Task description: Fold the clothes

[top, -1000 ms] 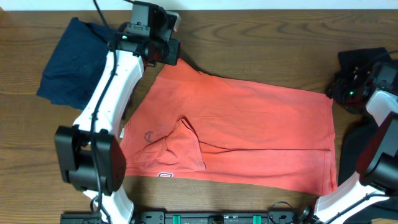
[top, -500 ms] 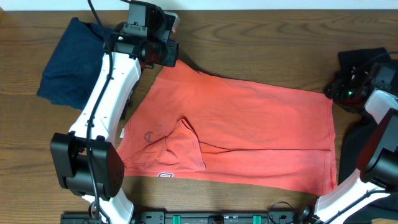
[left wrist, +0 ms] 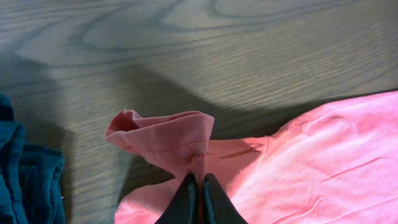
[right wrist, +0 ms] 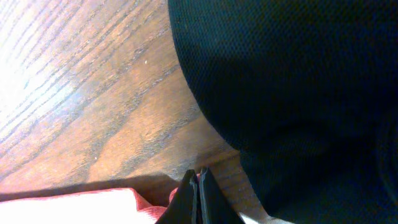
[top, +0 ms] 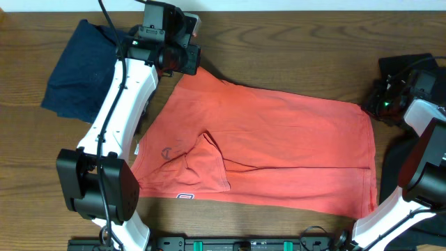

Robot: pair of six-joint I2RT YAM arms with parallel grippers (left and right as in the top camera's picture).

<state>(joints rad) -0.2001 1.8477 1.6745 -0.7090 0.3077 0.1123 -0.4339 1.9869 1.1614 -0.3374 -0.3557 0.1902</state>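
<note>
At far left corner, my left pincer (left wrist: 194,188) pinching coral T-shirt (top: 279,146) edge; right pincer (right wrist: 196,186) clenching shut beside far right corner, catch unclear. Shirt lying spread, main folds remaining.

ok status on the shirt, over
Left gripper shut on shirt edge. Right gripper shut at its other end, grip unclear. Shirt mostly flat. Black garment beside right gripper.

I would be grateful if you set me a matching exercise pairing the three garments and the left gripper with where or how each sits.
1 coral-red T-shirt
2 navy garment
3 black garment
4 left gripper

A at the table's right edge
B shut on a bunched T-shirt fold
C spread across mid-table
D heaped at far left

Pairs: 1-C, 2-D, 3-A, 4-B.
</note>
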